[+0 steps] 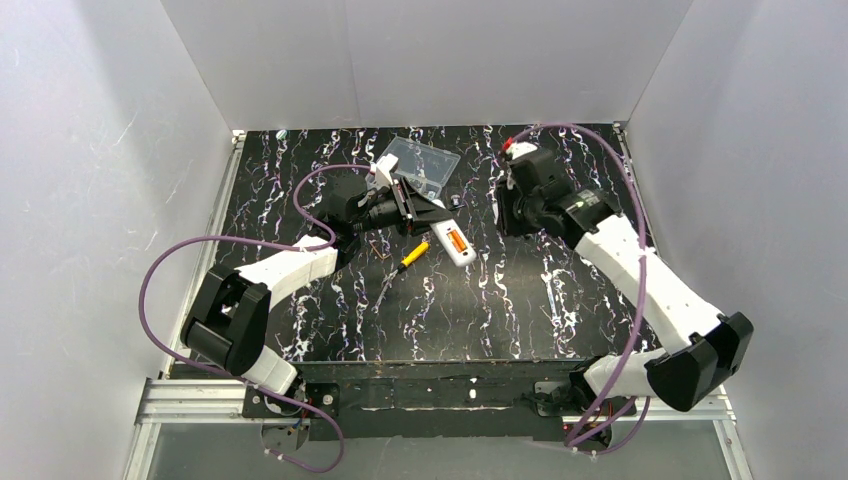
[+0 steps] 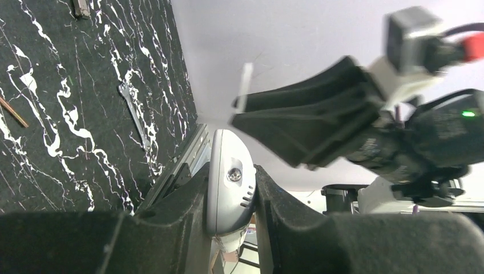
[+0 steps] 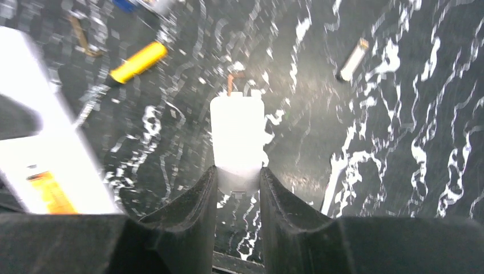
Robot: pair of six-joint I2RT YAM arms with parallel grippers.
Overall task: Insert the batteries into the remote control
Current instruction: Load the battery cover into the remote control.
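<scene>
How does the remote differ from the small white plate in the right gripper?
The remote control is clamped in the left gripper; the white plate is in the right gripper. The remote shows an orange battery in its open bay; the plate is plain. The remote is thick, the plate thin. Both are white oblongs.

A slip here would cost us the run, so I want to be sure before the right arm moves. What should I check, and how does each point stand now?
1. Left gripper clamped on the remote control: ok, shut on its end.
2. Right gripper holding the white plate: ok, pinched between its fingers.
3. Remote's open back facing up: ok in the top view.
4. Batteries loaded: one orange battery shows inside; a second, cannot tell.
5. Small cylinder lying loose: whether it is a battery, cannot tell.
6. Screwdriver out of the way: ok, apart from the remote.
</scene>
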